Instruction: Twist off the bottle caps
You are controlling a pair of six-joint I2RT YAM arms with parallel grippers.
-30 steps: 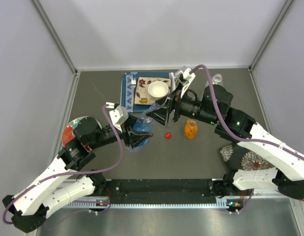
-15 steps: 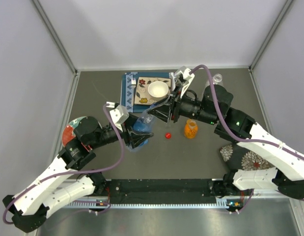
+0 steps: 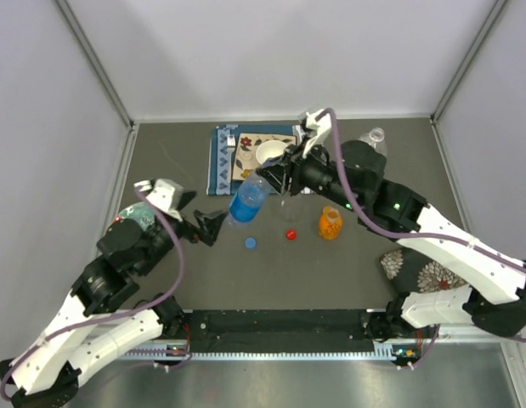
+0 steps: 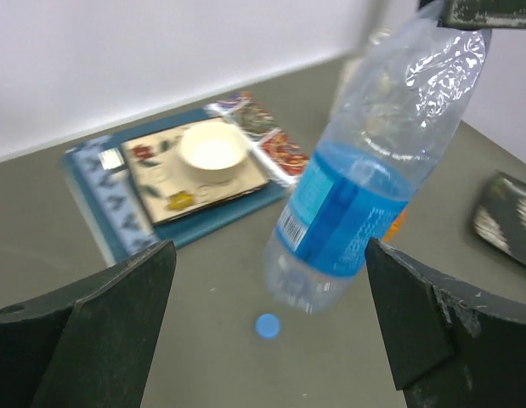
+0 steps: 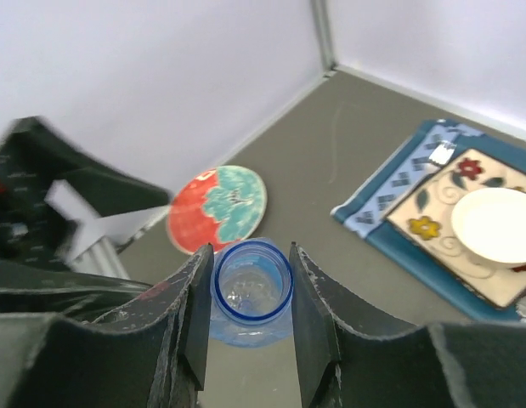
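My right gripper [image 5: 251, 287] is shut on the neck of a clear bottle with a blue label [image 3: 248, 198], which hangs tilted above the table. Its mouth [image 5: 248, 253] is open, with no cap on it. A blue cap [image 3: 251, 243] lies loose on the table below the bottle, also seen as the blue cap [image 4: 267, 325] in the left wrist view. A red cap [image 3: 290, 234] lies to its right. My left gripper [image 3: 205, 226] stands wide open to the left of the bottle [image 4: 364, 191], with nothing between its fingers [image 4: 118, 314].
An orange bottle [image 3: 330, 223] stands right of the red cap. A clear bottle [image 3: 375, 136] stands at the back right. A white bowl [image 3: 271, 154] sits on stacked mats [image 3: 222, 161]. A red and teal plate [image 5: 218, 208] lies left; a dark flowered plate [image 3: 420, 272] lies right.
My left gripper opened and drew back to the left. The blue cap now lies on the table. My right gripper shut on the bottle neck and moved the bottle toward the back.
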